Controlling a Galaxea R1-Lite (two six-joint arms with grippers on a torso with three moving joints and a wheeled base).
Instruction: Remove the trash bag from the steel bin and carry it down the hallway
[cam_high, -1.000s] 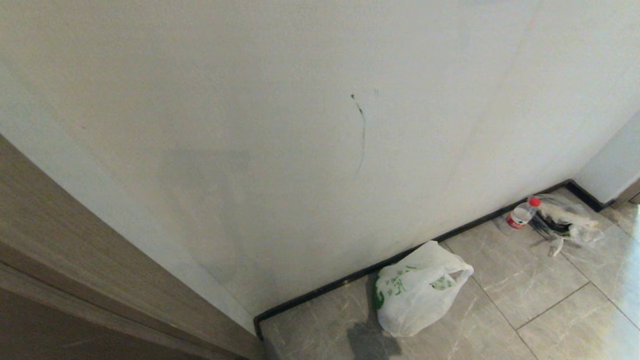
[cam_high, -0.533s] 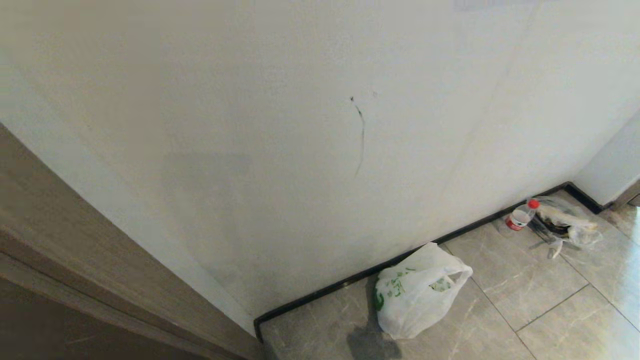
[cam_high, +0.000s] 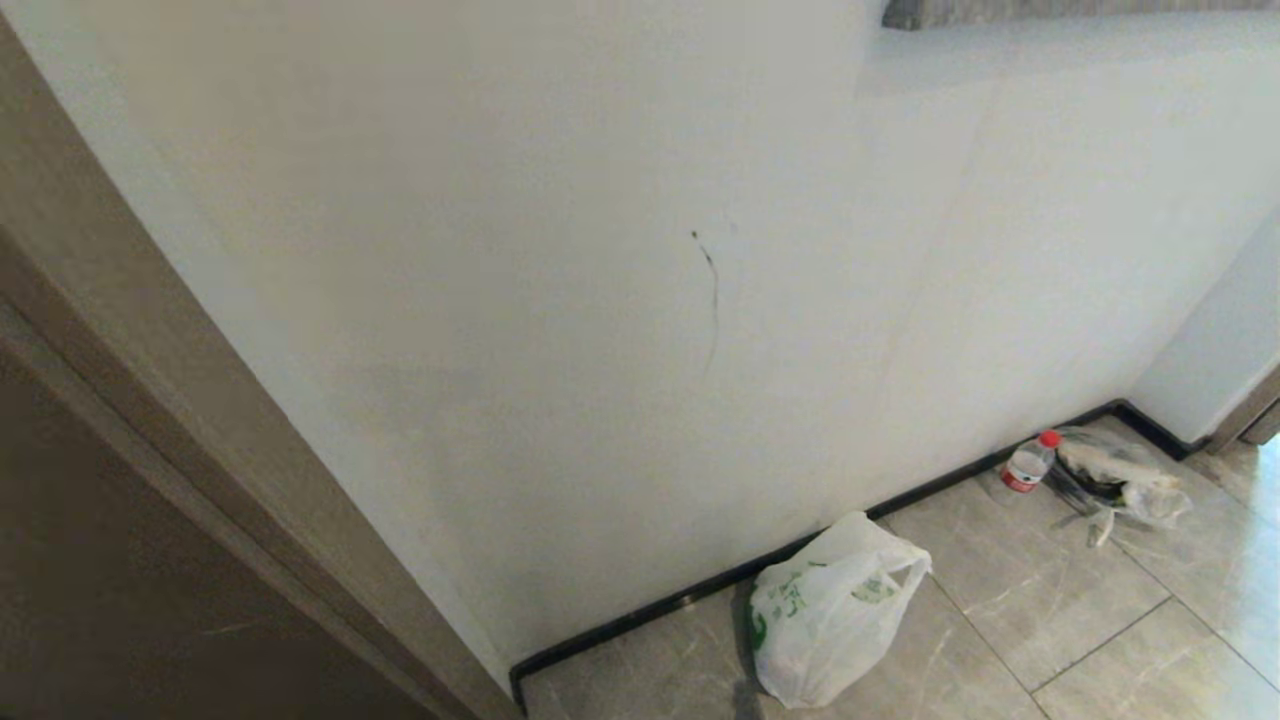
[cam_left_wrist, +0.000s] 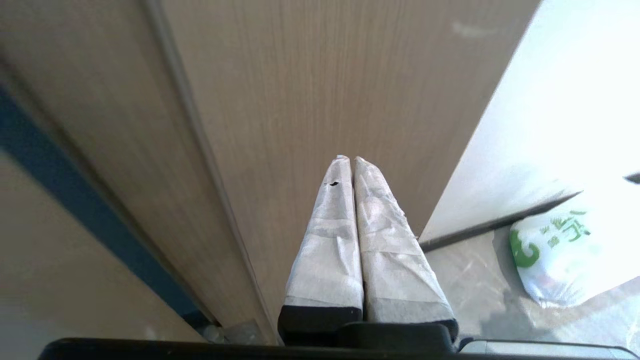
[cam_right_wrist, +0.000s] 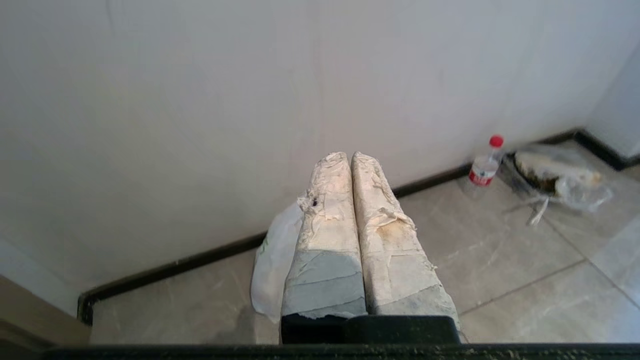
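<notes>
The white trash bag (cam_high: 825, 615) with green print lies on the hallway's grey tiled floor (cam_high: 1010, 590) against the dark baseboard, its loop handle slack. It also shows in the left wrist view as the trash bag (cam_left_wrist: 560, 257), and partly behind the fingers in the right wrist view as the trash bag (cam_right_wrist: 272, 265). My left gripper (cam_left_wrist: 348, 159) is shut and empty, held above the floor in front of a wooden door. My right gripper (cam_right_wrist: 348, 155) is shut and empty too, above the bag and apart from it. The steel bin is out of view. Neither arm shows in the head view.
A wooden door and frame (cam_high: 150, 420) fills the left. A white wall (cam_high: 640, 300) rises straight ahead with a dark scuff. At the right, by the baseboard, stand a red-capped water bottle (cam_high: 1028, 464) and a see-through bag (cam_high: 1115, 480) with dark contents.
The whole head view has shifted downward as the camera tilted up: the bag and the bottle sit lower in the picture, and a grey ledge shows at the top. Nothing on the floor moved.
</notes>
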